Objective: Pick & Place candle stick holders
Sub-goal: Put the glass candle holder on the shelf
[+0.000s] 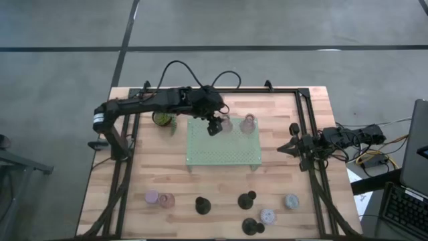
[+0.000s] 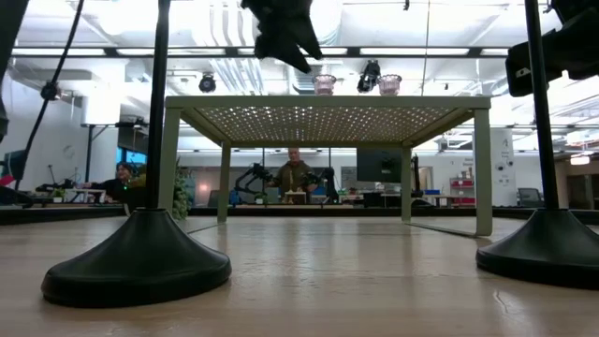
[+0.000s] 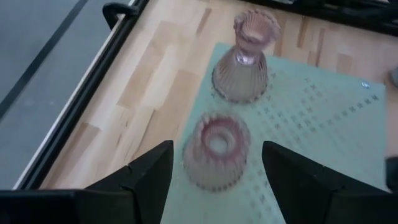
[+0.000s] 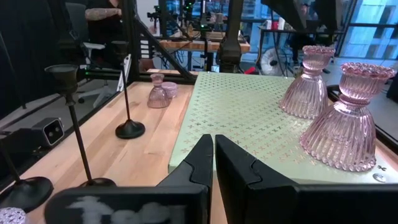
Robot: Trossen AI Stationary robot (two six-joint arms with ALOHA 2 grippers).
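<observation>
Two pinkish clear glass candle stick holders [image 1: 226,124] [image 1: 249,122] stand on their round bases at the far side of the pale green perforated tray [image 1: 223,150]. My left gripper [image 1: 214,127] hovers open above the left one [image 3: 216,152], with a finger on either side of it and not touching; the low view shows the gripper [image 2: 285,37] raised above the tray top. My right gripper [image 1: 286,148] waits shut at the table's right, level with the tray [image 4: 249,112]. Several more holders stand along the near edge: lilac [image 1: 152,197], pink glass [image 1: 166,199], three black [image 1: 203,205], pale [image 1: 267,216], blue-grey [image 1: 291,201].
A small green potted plant [image 1: 162,119] stands just left of the tray, under my left arm. The tray stands on legs [image 2: 483,168] above the wooden table. Black frame posts [image 2: 140,262] stand at the table's sides. People sit in the room beyond.
</observation>
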